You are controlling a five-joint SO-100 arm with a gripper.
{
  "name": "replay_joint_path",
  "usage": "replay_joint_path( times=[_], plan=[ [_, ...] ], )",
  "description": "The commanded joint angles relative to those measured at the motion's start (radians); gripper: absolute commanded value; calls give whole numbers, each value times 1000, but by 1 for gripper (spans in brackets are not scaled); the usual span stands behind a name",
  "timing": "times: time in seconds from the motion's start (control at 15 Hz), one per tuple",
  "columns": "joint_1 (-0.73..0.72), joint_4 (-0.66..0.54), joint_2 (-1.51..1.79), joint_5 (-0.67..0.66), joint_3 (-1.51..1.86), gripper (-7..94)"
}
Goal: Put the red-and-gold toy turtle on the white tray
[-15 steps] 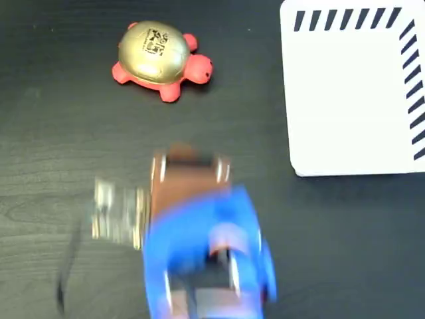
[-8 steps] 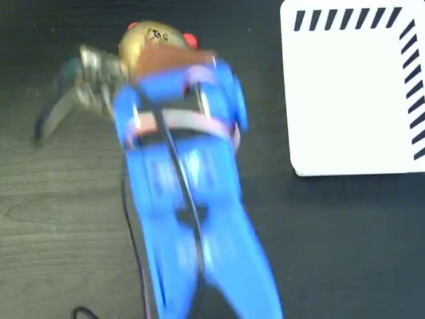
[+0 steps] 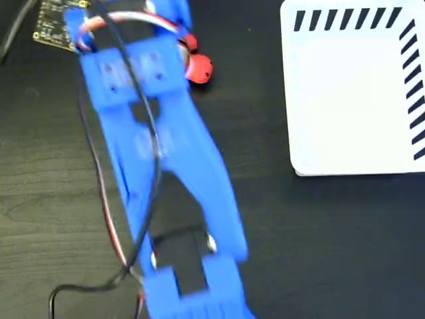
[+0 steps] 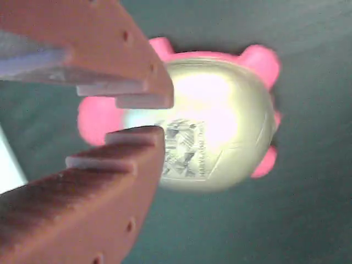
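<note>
Wiring and a small circuit board (image 3: 55, 23) sit at the upper left of the fixed view, and just right of them the blue arm (image 3: 159, 153) stretches up the dark table (image 3: 332, 252) from the bottom edge, covering nearly all of the turtle (image 3: 198, 68). Only its red head and a bit of one foot peek out beside the arm's upper housing. Further right, well apart from the turtle, the tray (image 3: 345, 100) lies bare, its black stripes along the top and right edges.

From the wrist view the step looks like the approach before the grasp: the gripper (image 4: 142, 116) hangs over the turtle (image 4: 214, 124), whose gold shell and printed mark face the camera. The two brown fingertips (image 4: 140, 82) stand close together with only a narrow gap between them, and nothing is held (the picture is soft and overexposed, so whether the tips touch the shell is hard to say; they seem above it).

At that width the jaws probably cannot straddle the shell. The next move, as I judge it, calls for opening them wide, lowering so one finger passes either side of the domed body, closing gently on the squishy toy, then lifting and carrying it rightward to the tray.
</note>
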Motion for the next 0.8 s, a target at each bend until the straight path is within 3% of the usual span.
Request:
replay_joint_path(
  times=[0.0, 0.2, 0.73],
  plan=[
    [-6, 84, -15, -12, -176, 0],
    [18, 98, -28, -20, -204, 4],
    [51, 135, -138, -43, -199, 33]
  ],
)
